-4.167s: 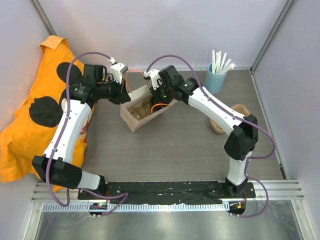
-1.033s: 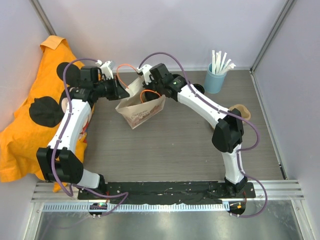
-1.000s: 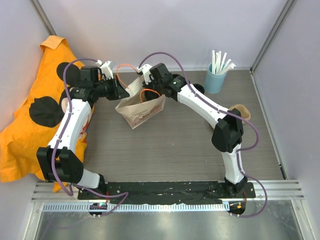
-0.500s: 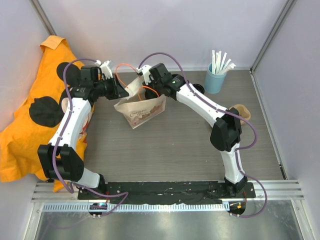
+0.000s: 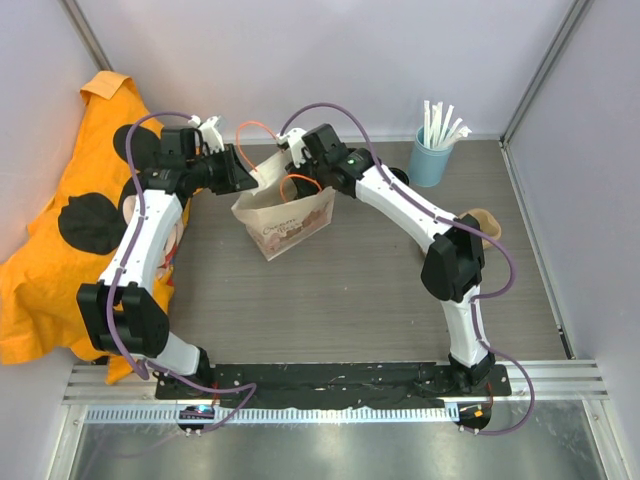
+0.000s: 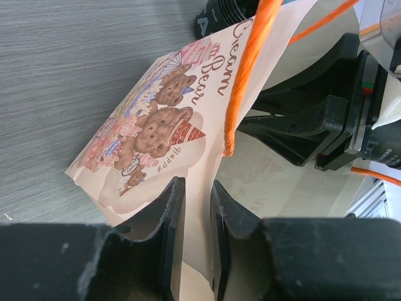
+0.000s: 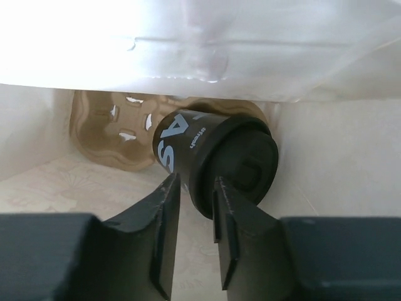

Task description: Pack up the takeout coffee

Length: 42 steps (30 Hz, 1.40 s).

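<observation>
The takeout coffee (image 7: 216,157), a small black round cup, leans in the tan pulp tray (image 7: 103,135) inside the printed paper bag (image 5: 285,225), lid end towards the right gripper (image 7: 194,183), whose narrowly parted fingers hold nothing, while the left gripper (image 6: 197,185), fingers slightly apart, straddles the bag's wall.

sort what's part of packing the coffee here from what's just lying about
Part of the job:
cup
tray, in the bag with the cup
bag

Lying about:
straw cup
orange cloth
second tray, by the right arm
</observation>
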{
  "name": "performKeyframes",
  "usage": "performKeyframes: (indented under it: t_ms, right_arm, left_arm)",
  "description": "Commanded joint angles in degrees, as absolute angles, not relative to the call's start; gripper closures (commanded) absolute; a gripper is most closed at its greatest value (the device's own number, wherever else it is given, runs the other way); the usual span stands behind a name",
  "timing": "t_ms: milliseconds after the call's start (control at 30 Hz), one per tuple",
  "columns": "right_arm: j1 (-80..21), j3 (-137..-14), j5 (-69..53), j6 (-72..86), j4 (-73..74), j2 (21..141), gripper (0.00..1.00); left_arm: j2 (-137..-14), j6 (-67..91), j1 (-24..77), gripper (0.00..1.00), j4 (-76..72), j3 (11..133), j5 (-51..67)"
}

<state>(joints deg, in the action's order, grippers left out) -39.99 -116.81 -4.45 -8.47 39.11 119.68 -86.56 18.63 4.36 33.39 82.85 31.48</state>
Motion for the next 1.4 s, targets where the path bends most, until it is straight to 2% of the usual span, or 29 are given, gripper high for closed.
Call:
performKeyframes:
  t_ms: [0,100,567,700,1033,1367]
  right_arm:
    - [-39.81,-120.06,-5.27,-8.96,39.55,119.79,0.62]
    - [-39.73,-120.76,-6.06,-8.97,39.55,119.45,0.55]
    - [-39.64,-124.63,-11.68,-9.14,39.38,118.12,0.38]
    - [-39.64,-125.07,-12.39,-9.23,38.59,117.34,0.31]
    - [-39.64,-127.09,-14.50,-9.32,37.44,113.47,0.27]
    - [-38.24,-131.92,-14.94,-9.67,38.41,110.83,0.26]
  left_arm:
    - [-87.10,17.40,3.96,0.75,34.28,84.73,30.94]
    - [-87.19,17.49,3.96,0.71,34.19,84.64,30.94]
    - [-87.10,17.58,3.96,0.65,33.66,84.11,31.11]
    - [-86.92,17.67,4.04,0.61,33.49,83.94,31.64]
    - [-86.49,16.88,4.22,0.41,32.43,84.72,37.26]
    - [-86.05,14.85,5.19,0.32,32.96,86.84,41.31]
